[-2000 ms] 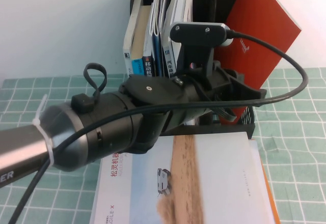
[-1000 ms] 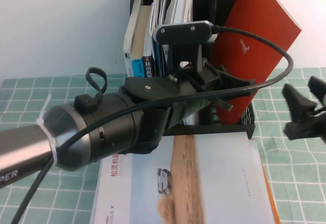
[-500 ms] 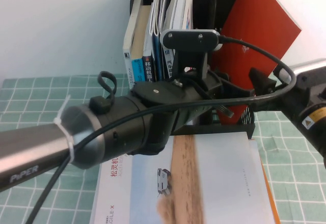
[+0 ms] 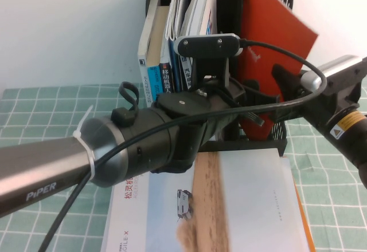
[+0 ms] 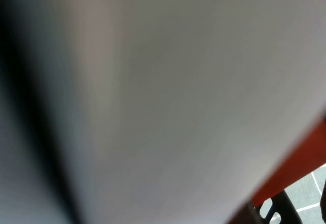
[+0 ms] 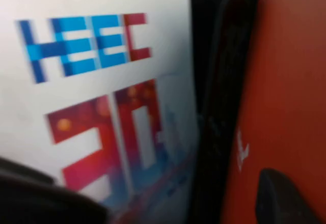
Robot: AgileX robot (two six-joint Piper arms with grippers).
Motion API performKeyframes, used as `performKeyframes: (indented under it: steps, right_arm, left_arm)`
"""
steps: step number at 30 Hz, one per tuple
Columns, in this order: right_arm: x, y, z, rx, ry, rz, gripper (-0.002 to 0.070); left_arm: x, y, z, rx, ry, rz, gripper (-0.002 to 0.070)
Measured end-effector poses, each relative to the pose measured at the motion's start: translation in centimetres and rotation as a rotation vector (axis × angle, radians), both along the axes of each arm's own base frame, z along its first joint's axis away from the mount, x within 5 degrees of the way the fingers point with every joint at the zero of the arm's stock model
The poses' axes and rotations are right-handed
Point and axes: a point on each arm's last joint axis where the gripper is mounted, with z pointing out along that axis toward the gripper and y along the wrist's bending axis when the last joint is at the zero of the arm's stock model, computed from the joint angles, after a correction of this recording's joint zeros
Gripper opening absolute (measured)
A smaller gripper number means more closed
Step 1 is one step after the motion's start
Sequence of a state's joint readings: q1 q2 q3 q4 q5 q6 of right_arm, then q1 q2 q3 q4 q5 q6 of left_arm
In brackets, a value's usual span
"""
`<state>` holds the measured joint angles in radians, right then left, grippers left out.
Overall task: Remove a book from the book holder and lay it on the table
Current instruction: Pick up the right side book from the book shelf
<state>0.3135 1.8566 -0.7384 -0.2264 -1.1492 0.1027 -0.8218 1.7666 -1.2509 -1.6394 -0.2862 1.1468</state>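
High view: we find the book (image 4: 275,34) not yet out of the book holder (image 4: 279,133), nor laid on the table (image 4: 338,189); left gripper (image 4: 243,100) and right gripper (image 4: 282,75) reach toward it, fingers' state indiscernible.

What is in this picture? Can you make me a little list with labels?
book: red, tilted in the holder's right end, not yet on the table
holder: black rack at the back, more books standing in its left slots
table: green gridded cloth
striped book: white with a sandy stripe, lying flat in front of the holder
left gripper: hidden behind its arm, near the holder's middle
right gripper: reaching in at the red book's lower edge
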Motion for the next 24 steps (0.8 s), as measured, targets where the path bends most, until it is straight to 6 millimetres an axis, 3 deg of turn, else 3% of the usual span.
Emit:
performKeyframes:
  steps: [5,8,13,17,20,24]
  right_arm:
    - [-0.5,1.2,0.0,-0.009,-0.012,0.056,0.0014]
    - [-0.6,1.3,0.0,-0.010,-0.013,0.061,0.0014]
    - [-0.6,1.3,0.0,-0.011,-0.013,0.061,0.0013]
    - [-0.7,1.3,0.6,-0.040,-0.031,0.053,0.0013]
    - [-0.9,1.0,1.9,-0.065,-0.066,0.028,0.0013]
    - [-1.9,0.4,5.6,-0.094,-0.134,0.000,0.0013]
  left_arm:
    - [0.0,0.0,0.1,-0.029,0.016,0.015,0.0355]
    - [0.0,0.0,0.1,-0.063,0.037,0.038,0.0316]
    - [0.2,-0.1,0.4,-0.077,0.027,0.045,0.0099]
    - [0.4,-0.5,1.8,-0.111,-0.001,0.025,0.0022]
    - [0.3,-0.6,3.7,-0.125,-0.049,-0.005,0.0006]
    - [-0.4,0.0,5.9,-0.111,-0.120,-0.038,0.0003]
